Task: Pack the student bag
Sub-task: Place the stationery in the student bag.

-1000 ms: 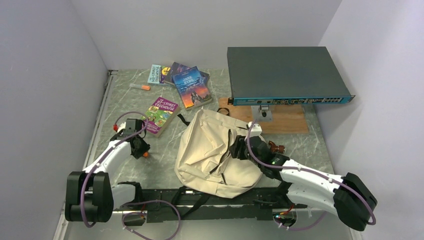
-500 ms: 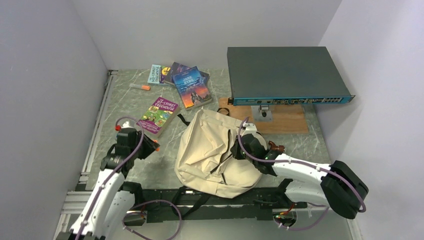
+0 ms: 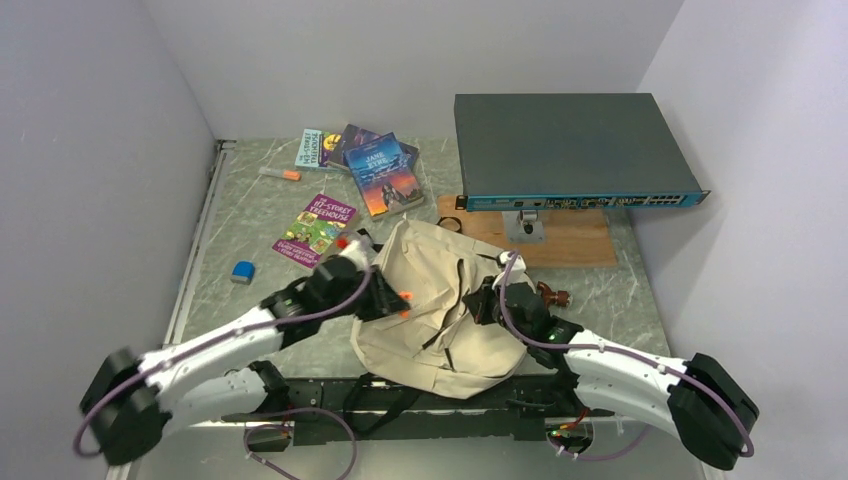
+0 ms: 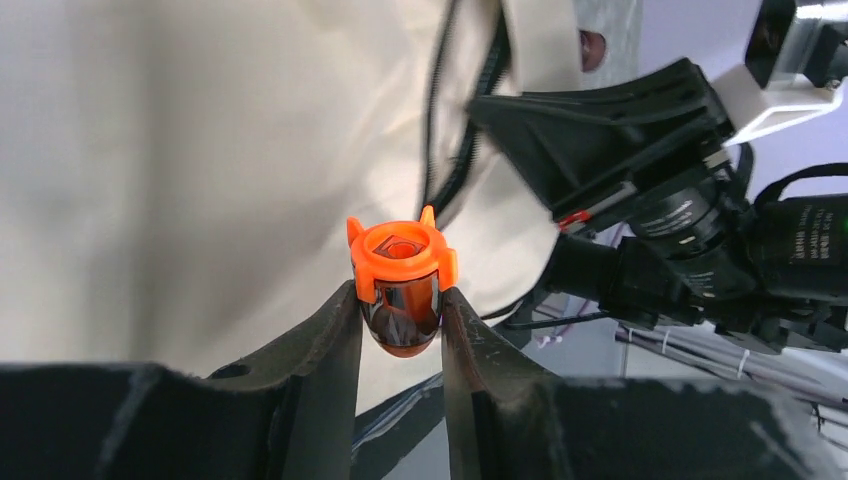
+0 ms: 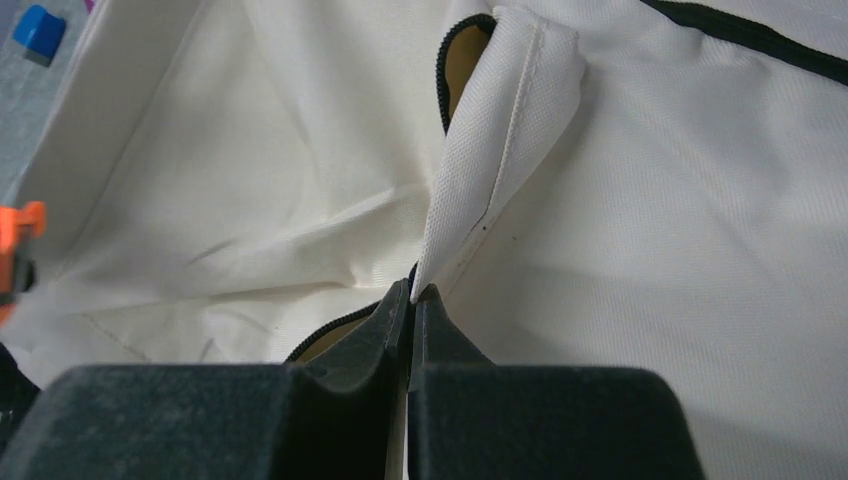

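Grey marbled table, cream student bag, crumpled, w/ dark zips

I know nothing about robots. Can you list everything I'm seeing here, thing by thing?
student bag: one, cream-beige, middle of the table
books: at least four, colourful, piled far left; one apart, nearer the bag
marker: one, pale with an orange end, far left
small block: one, blue, left of the bag
flat box: one, dark grey, far right, over a wooden board
orange-capped object: one, held over the bag
table: one, grey marbled
left gripper: black, shut on the orange-capped object
right gripper: black, pinching a fold of the bag
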